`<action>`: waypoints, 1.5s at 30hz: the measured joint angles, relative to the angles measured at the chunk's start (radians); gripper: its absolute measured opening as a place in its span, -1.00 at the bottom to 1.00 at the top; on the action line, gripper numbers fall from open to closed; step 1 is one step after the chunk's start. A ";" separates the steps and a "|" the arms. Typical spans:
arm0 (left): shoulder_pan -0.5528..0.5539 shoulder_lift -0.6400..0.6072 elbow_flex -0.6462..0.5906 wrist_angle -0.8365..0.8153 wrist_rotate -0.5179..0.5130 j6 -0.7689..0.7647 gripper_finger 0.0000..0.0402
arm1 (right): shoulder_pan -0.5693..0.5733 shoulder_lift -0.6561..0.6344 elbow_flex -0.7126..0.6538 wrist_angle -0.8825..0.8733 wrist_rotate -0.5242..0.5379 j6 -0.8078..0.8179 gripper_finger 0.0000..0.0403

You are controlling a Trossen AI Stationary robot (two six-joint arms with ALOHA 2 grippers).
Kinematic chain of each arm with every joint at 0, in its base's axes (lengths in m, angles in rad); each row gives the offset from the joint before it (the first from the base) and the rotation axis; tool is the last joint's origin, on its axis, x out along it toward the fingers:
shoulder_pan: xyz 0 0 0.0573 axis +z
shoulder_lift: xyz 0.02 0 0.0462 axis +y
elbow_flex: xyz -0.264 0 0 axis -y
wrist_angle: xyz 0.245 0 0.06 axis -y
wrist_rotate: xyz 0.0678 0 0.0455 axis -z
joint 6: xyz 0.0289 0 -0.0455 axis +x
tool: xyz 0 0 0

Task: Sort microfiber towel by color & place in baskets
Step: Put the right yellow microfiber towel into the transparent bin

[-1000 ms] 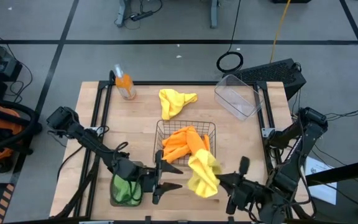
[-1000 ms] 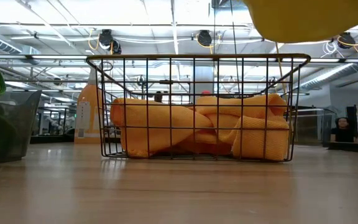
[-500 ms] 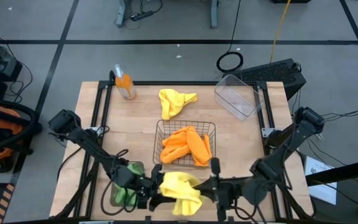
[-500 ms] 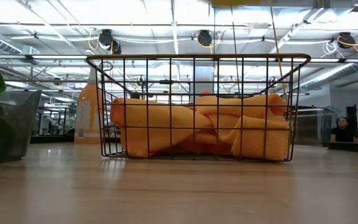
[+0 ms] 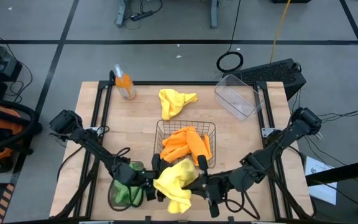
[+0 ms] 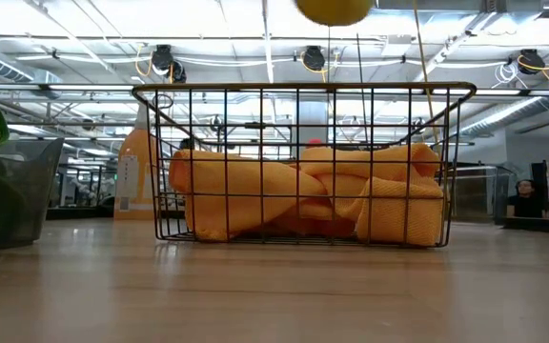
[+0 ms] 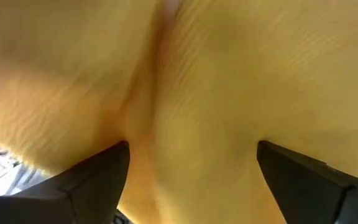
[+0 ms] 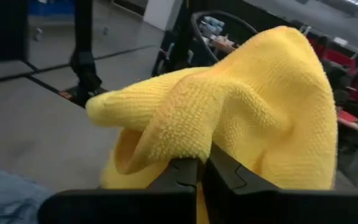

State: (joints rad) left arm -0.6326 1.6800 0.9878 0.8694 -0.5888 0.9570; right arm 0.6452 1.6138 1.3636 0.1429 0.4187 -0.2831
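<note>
A yellow towel [image 5: 174, 180] hangs in the air near the table's near edge; its lowest tip [image 6: 334, 9] shows above the wire basket in the low view. My right gripper [image 5: 199, 180] is shut on it from the right. My left gripper [image 5: 149, 180] is open at its left side, and the cloth [image 7: 191, 93] fills the space between the fingers. The square wire-mesh basket [image 5: 211, 129] holds orange towels [image 5: 185, 144]. The grey tray [image 5: 113, 198] holds a green towel [image 5: 127, 190]. The clear tub [image 5: 238, 96] stands at the far right. A second yellow towel [image 5: 175, 101] lies on the table. My right gripper pinches a bunched fold of the yellow towel [image 8: 194, 146] between its two shut fingers, coming level from the table's right. The towel is lifted clear of the table and bulges slack around the fingertips. My left gripper's fingers [image 7: 92, 177] flank the cloth; whether they touch it I cannot tell.
An orange bottle [image 5: 125, 86] stands at the far left corner. Both arms reach in high over the table's near edge, in front of the wire basket [image 6: 303, 162]. Bare wood lies between the bottle, the far yellow towel and the clear tub.
My right gripper has carried the yellow towel toward the table's left, from the near right over to my left gripper in front of the wire basket. The towel stayed lifted clear; it rose almost out of the low view, and now only its tip shows there.
</note>
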 joint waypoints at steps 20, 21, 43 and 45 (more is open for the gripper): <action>0.023 0.000 0.000 0.036 0.192 -0.114 -0.66 | -0.028 0.000 0.000 -0.011 0.020 0.122 -0.80; 0.020 0.000 0.000 0.033 0.192 -0.114 -0.82 | -0.022 0.000 0.000 -0.021 0.056 0.126 -0.74; 0.007 -0.150 0.001 -0.280 -0.319 -0.462 -0.95 | 0.184 0.139 0.000 -0.045 0.656 -0.146 0.72; 0.025 -0.151 0.001 -0.297 -0.332 -0.519 -0.95 | 0.171 0.181 0.000 0.099 0.660 -0.288 0.81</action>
State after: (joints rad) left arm -0.6077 1.5293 0.9886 0.5721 -0.9213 0.4381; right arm 0.8163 1.7953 1.3636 0.2421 1.0784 -0.5708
